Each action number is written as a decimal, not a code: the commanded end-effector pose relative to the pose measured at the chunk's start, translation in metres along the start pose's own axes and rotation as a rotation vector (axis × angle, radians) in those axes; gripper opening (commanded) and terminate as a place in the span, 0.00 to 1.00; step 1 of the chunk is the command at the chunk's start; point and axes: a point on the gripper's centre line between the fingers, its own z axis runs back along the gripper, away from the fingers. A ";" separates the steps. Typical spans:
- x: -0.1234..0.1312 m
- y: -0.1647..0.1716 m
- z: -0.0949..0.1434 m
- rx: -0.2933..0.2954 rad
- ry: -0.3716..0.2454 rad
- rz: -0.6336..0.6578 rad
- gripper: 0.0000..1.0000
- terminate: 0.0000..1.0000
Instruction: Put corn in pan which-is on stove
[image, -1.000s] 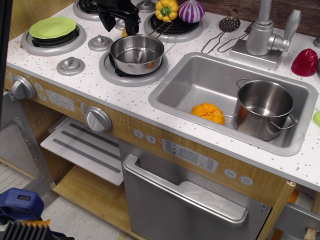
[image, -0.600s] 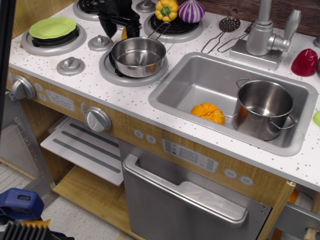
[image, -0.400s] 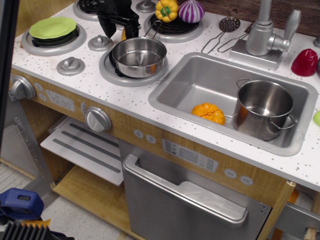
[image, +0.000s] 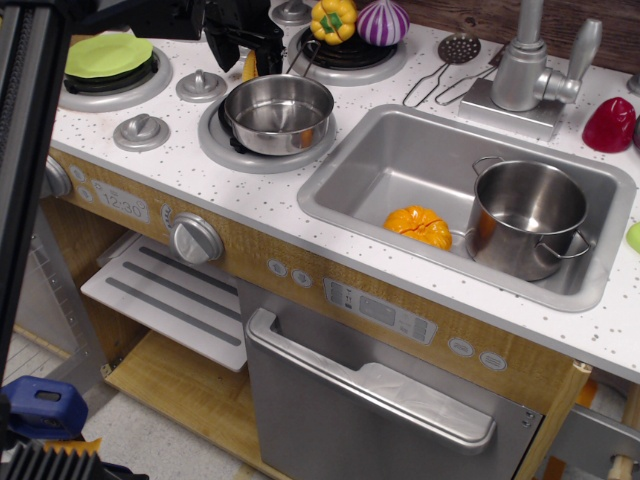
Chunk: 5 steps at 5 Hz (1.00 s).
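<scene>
Surface: white speckled stove (image: 250, 190) top is sitting beside a steel sink (image: 400, 170).
Pan (image: 278, 113): resting empty on the front burner.
Corn (image: 248, 67): showing as a yellow sliver just behind the pan, under the gripper (image: 243, 40).
Fingers: cannot tell whether they are gripping it.
Handling: looking light, rigid, bumpy; best gripped across its middle.
</scene>
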 end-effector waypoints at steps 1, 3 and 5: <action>0.014 0.008 0.021 0.015 -0.072 -0.005 1.00 0.00; 0.022 0.007 0.030 0.035 -0.103 -0.012 0.00 0.00; 0.026 0.002 0.064 0.104 -0.105 -0.020 0.00 0.00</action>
